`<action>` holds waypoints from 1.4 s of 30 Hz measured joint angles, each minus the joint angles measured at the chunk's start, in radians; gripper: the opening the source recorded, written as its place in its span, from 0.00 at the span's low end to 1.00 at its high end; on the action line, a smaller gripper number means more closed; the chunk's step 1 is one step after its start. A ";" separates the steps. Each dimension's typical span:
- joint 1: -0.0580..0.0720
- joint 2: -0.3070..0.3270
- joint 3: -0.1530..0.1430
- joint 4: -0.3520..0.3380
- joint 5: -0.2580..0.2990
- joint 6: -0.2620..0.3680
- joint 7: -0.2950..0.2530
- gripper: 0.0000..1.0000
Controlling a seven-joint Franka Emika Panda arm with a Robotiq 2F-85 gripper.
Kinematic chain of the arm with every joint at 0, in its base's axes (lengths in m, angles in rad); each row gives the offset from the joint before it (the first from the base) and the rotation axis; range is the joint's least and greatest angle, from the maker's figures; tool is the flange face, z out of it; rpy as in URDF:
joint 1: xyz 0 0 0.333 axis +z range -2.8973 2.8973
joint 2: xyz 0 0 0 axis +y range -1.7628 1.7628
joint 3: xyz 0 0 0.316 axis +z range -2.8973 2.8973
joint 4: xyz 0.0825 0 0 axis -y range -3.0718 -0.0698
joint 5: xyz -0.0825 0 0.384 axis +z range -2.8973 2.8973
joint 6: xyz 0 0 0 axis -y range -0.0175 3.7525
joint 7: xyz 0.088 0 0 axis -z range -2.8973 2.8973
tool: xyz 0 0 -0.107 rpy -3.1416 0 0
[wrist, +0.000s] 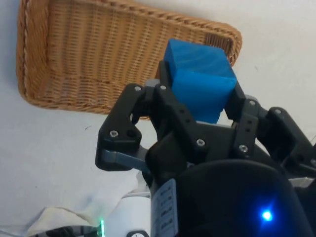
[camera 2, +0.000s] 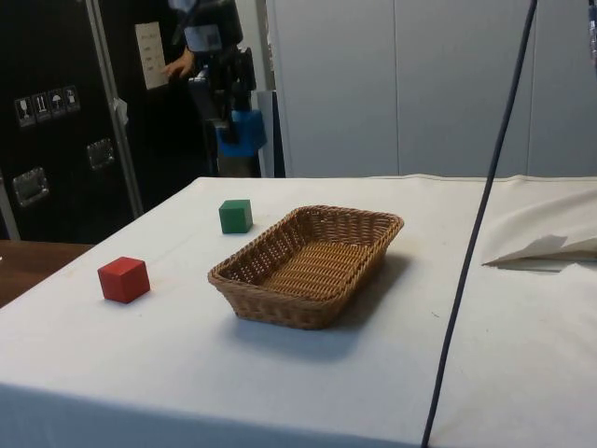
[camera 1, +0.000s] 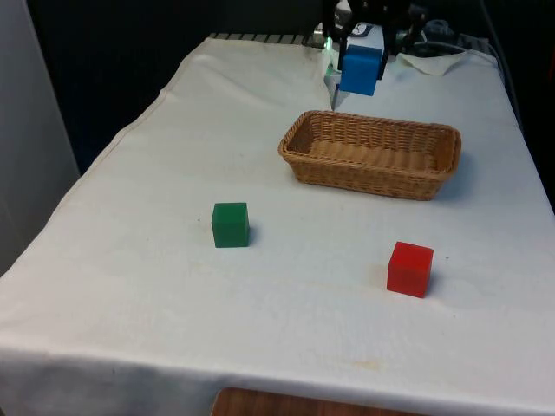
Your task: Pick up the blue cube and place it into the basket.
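I see the basket [camera 1: 370,154] on the worktop [camera 1: 130,286], two cubes [camera 1: 230,224] [camera 1: 409,269] nearer the camera, and a third cube [camera 1: 360,69] held up behind the basket.

I am seeing the gripper [camera 1: 359,65] hanging raised above the table at the far end, fingers pointing downward. Its two black fingers [wrist: 165,86] are pressing on opposite sides of the blue cube [wrist: 200,79], carrying it in the air. In the side view the gripper [camera 2: 239,131] is hanging upright.
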 measured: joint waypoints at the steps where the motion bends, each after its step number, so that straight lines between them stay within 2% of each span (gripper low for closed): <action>1: 0.000 -0.006 0.004 -0.008 -0.001 0.000 0.004 0.03; 9: 0.000 -0.059 0.035 -0.089 -0.004 0.013 0.030 0.03; 18: 0.000 -0.109 0.057 -0.166 -0.004 0.031 0.040 0.03; 33: 0.000 -0.145 0.059 -0.225 -0.002 0.065 0.046 0.03; 42: 0.000 -0.212 0.059 -0.361 0.018 0.197 0.051 0.03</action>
